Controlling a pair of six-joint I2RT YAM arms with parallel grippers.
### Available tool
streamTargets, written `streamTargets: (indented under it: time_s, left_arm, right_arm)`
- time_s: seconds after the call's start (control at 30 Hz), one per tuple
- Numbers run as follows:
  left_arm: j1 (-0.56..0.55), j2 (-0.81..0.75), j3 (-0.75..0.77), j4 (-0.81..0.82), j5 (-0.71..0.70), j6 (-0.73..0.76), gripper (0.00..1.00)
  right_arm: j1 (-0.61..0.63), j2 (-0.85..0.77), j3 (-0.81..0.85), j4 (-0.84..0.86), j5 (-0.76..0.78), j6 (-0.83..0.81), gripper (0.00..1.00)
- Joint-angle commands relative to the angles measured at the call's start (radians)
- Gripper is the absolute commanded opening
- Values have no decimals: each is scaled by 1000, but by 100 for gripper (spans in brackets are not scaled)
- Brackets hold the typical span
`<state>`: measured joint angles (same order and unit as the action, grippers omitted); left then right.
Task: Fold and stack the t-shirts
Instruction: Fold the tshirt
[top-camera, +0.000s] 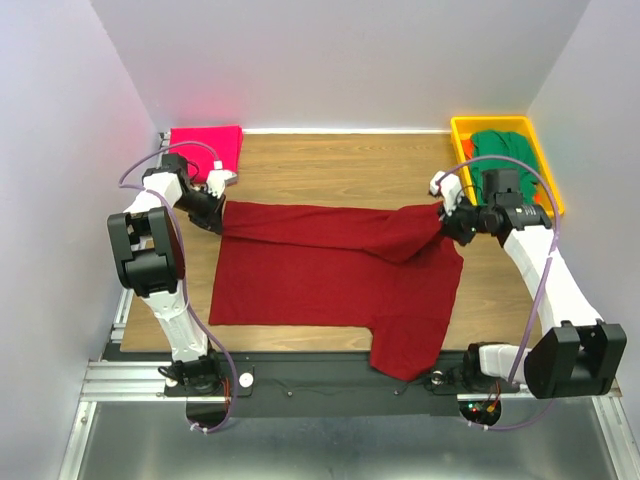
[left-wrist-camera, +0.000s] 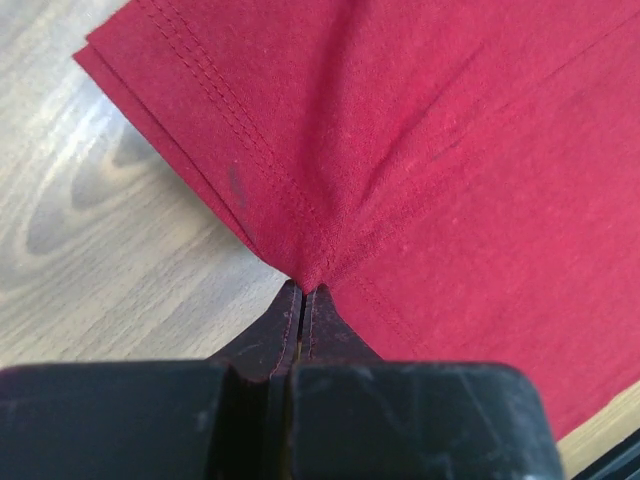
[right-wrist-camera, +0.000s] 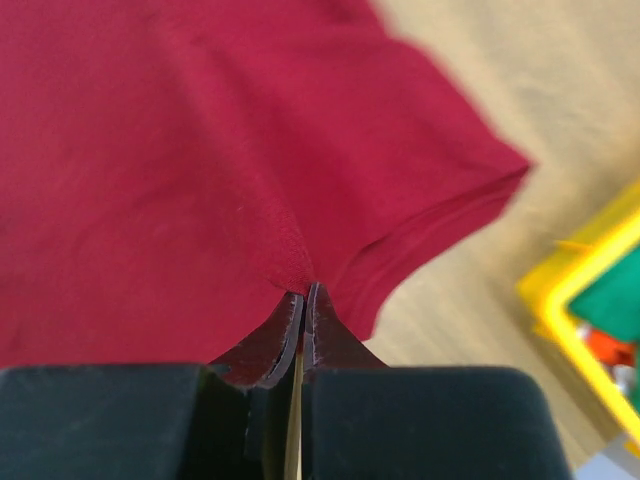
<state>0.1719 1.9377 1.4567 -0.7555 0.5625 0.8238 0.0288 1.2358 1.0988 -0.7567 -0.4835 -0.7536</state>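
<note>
- Wooden table (top-camera: 330, 165): my landmark. Light brown, with the grain running left to right. My left wrist view shows pale looping grain on it; my right wrist view shows only a tan blur.
- Yellow bin (top-camera: 458, 132): plastic, rectangular, open-topped, at the table's far right corner. Its long side lies along the table's right edge. In my right wrist view its rim is a blurred yellow band.
- Back wall (top-camera: 340, 60): plain white, rising from the table's far edge.
- Side walls (top-camera: 60, 150): white, flanking the table's left and right edges.
- Black rail (top-camera: 330, 378): along the table's near edge.
- Aluminium frame (top-camera: 120, 380): silver, slotted, off the table's near left corner.
- Grey metal sheet (top-camera: 330, 450): nearer than the rail, lower than the table.
</note>
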Motion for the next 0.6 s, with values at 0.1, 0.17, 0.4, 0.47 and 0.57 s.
streamTargets:
  time_s: [0.1, 0.17, 0.4, 0.47, 0.57]
  left_arm:
    - [8, -53, 2, -18, -18, 49, 0]
    - [9, -37, 7, -27, -21, 49, 7]
    - [14, -63, 59, -153, 40, 133, 45]
    - [17, -69, 77, -166, 68, 118, 45]
    - [17, -63, 120, -137, 105, 49, 46]
  right_arm:
    - [65, -33, -16, -208, -96, -208, 1]
    - [86, -24, -30, -236, -95, -257, 4]
    - [54, 123, 137, -282, -15, -120, 56]
    - [16, 209, 249, -280, -56, -12, 58]
    - [6, 328, 335, -277, -78, 133, 59]
